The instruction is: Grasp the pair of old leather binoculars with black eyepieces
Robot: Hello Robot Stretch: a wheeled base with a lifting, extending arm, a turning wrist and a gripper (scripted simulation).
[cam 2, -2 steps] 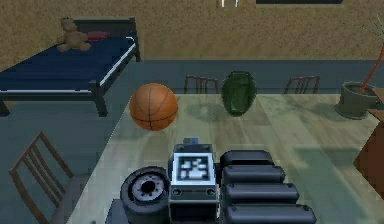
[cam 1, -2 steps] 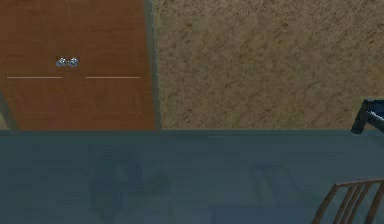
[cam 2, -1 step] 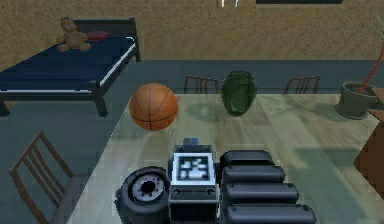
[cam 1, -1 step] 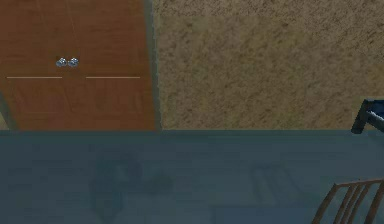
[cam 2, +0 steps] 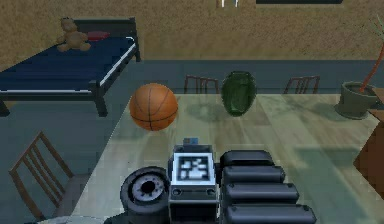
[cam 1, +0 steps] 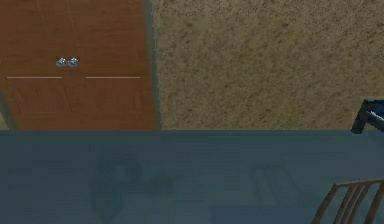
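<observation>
In the arm side view, the arm's black ribbed segments (cam 2: 255,185) lie low over a pale wooden table (cam 2: 290,130). A white square with black marks (cam 2: 195,167) stands at their end. The gripper (cam 2: 145,190) shows left of it as a round dark body at the bottom edge. I cannot make out its far end, so I cannot tell whether it holds anything. In the forward view, a small pale twin blob (cam 1: 67,62) sits on a brown wooden panel (cam 1: 100,40); it is too small to name.
On the table stand an orange basketball (cam 2: 153,106), a dark green ribbed vase (cam 2: 238,93) and a potted plant (cam 2: 358,98). Chairs (cam 2: 45,170) ring the table. A dark blue bed (cam 2: 70,70) with a teddy bear (cam 2: 68,35) stands beyond. Blue-grey floor (cam 1: 150,170) lies ahead.
</observation>
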